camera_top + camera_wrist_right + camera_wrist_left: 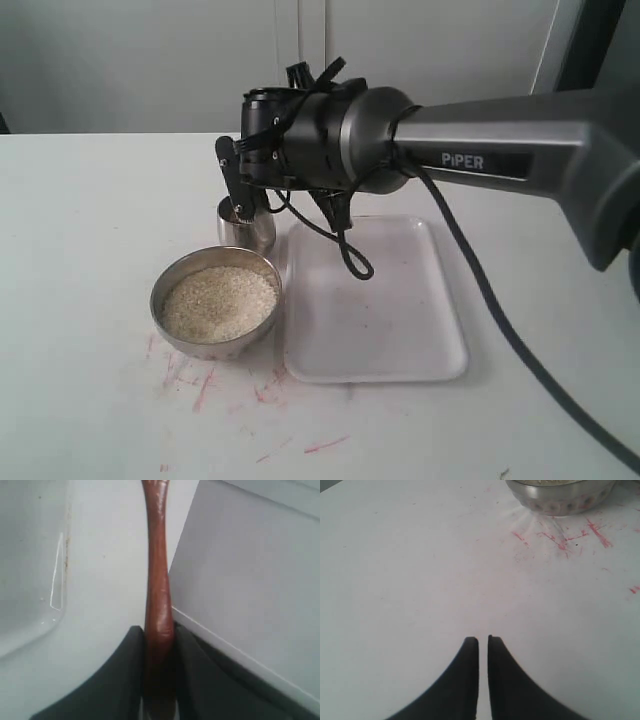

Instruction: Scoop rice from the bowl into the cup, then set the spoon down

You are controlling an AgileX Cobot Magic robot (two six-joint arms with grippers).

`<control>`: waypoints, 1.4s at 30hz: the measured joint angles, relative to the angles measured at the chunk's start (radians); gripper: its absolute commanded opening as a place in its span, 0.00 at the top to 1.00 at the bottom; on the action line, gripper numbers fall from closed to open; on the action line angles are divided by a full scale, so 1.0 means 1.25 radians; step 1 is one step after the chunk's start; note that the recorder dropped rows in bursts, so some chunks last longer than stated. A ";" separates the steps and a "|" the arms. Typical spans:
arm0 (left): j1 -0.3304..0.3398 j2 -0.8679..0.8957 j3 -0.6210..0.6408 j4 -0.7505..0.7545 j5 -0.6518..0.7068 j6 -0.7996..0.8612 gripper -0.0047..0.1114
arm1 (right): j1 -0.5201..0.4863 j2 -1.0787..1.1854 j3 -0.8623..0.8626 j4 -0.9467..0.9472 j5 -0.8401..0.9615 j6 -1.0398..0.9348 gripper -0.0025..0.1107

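The wide steel bowl (170, 325) sits at the front left, filled with off-white rice (220, 302). Its wall also shows in the left wrist view as the bowl (560, 499). Just behind it stands the small steel cup (252, 230). My right gripper (238, 188) hangs high to the right of the cup, reaching in from the right. In the right wrist view the right gripper (159, 630) is shut on the reddish-brown spoon (157, 565), whose handle runs straight out from the jaws. The scoop end is out of view. My left gripper (483, 640) is slightly open and holds nothing, low over bare table near the bowl.
A white plastic tray (400, 330) lies right of the bowl and cup, under the right arm; its rim shows as the tray (30, 580). A black cable (350, 255) droops from the wrist above it. Red scribbles (205, 385) mark the tabletop in front of the bowl.
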 measured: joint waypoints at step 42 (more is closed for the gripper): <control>0.000 0.000 0.000 0.000 0.000 0.000 0.84 | 0.000 -0.501 0.057 0.673 0.259 0.565 0.98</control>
